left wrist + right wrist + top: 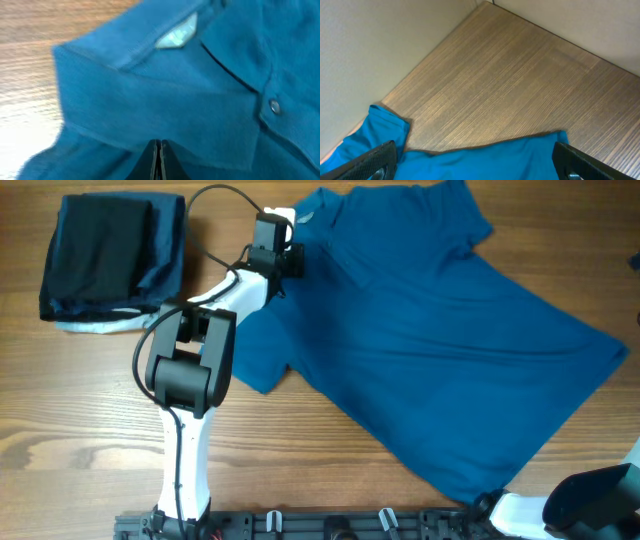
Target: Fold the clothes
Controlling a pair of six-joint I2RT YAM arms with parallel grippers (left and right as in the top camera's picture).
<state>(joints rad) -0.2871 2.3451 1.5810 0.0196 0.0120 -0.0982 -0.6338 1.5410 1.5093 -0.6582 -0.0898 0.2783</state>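
1. The medium-blue short-sleeved polo shirt [430, 340] of soft fabric lay spread flat on the brown wooden table [80, 430]. Its long axis ran on a diagonal, with the collar near the middle of the far edge and the hem toward the near-right corner.
2. The left hand [292, 260] sat at the collar end, on the side of the shirt facing the far-left corner. In the left wrist view its fingers [156, 159] were pressed together, with the blue cloth just under the collar [150, 50] visible behind their tips. This looked like a pinch on the shirt, though the cloth between the pads was hidden.
3. A pale neck label [177, 36] and one small button [274, 105] on the placket showed just beyond that grip, so the hold was beside the neck opening, not on a sleeve.
4. The right hand [475, 167] hung above the near-right corner with its fingers spread wide and nothing between them. The hem and a corner of the shirt lay just below it.
5. Each arm was therefore nearest one end of the shirt's diagonal: the left at the collar, the right at the hem.
6. Judged from this, any fold would carry the collar end along that axis toward the near-right corner, or bring the hem up the other way.
7. A folded stack of dark navy garments [110, 255] rested at the far-left corner, apart from the shirt.
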